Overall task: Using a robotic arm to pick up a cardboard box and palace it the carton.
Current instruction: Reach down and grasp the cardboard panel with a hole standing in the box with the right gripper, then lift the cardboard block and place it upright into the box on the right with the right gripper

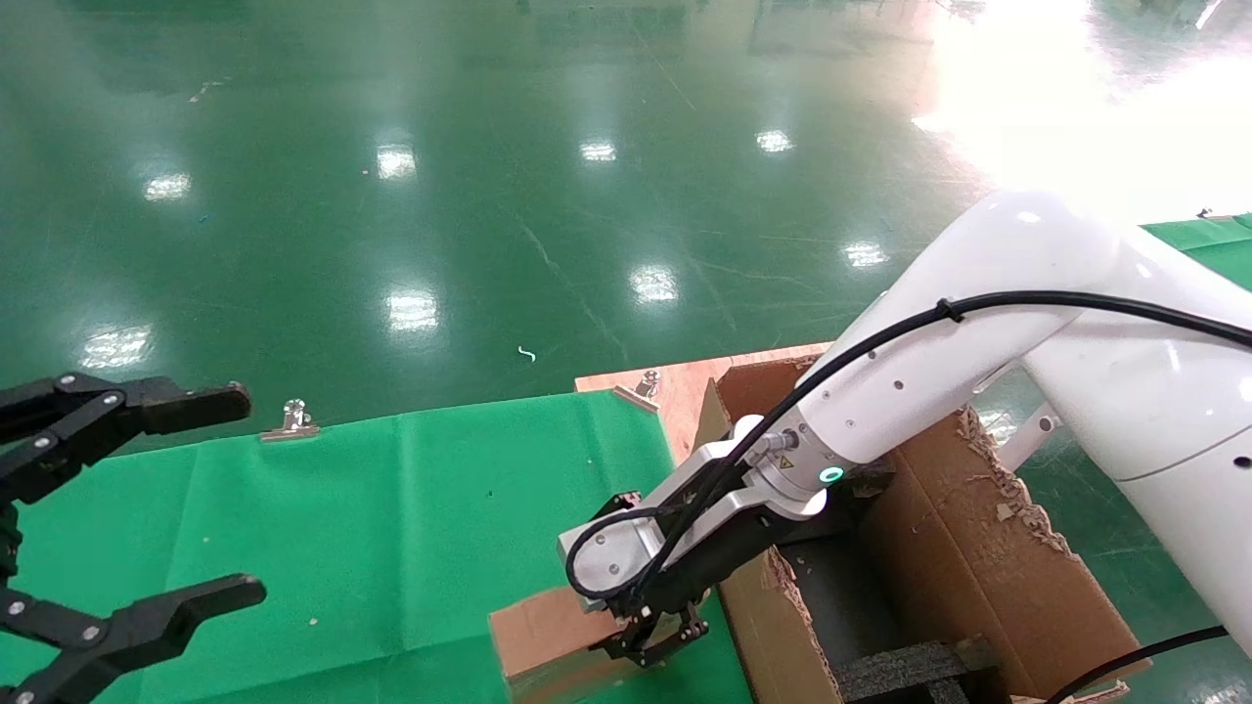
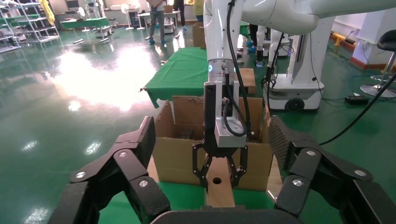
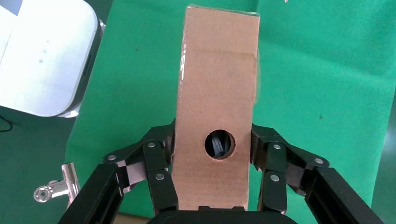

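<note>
The small brown cardboard box (image 1: 543, 631) lies on the green cloth near the table's front edge, just left of the carton (image 1: 968, 548). It has a round hole (image 3: 219, 143) in its top face. The white right arm reaches down to it, and my right gripper (image 1: 655, 640) is closing on the box, one finger at each long side (image 3: 212, 135). The large carton has torn flaps and black foam (image 1: 900, 670) inside. The left wrist view shows the box (image 2: 220, 186) in front of the carton (image 2: 177, 149). My left gripper (image 1: 245, 494) hovers open and empty at the far left.
A green cloth (image 1: 391, 508) covers the table, held by metal clips (image 1: 293, 418) (image 1: 646, 383) at its far edge. A bare wooden board (image 1: 675, 391) shows beside the carton. Beyond the table is shiny green floor (image 1: 548, 196). My white base (image 3: 42, 56) shows in the right wrist view.
</note>
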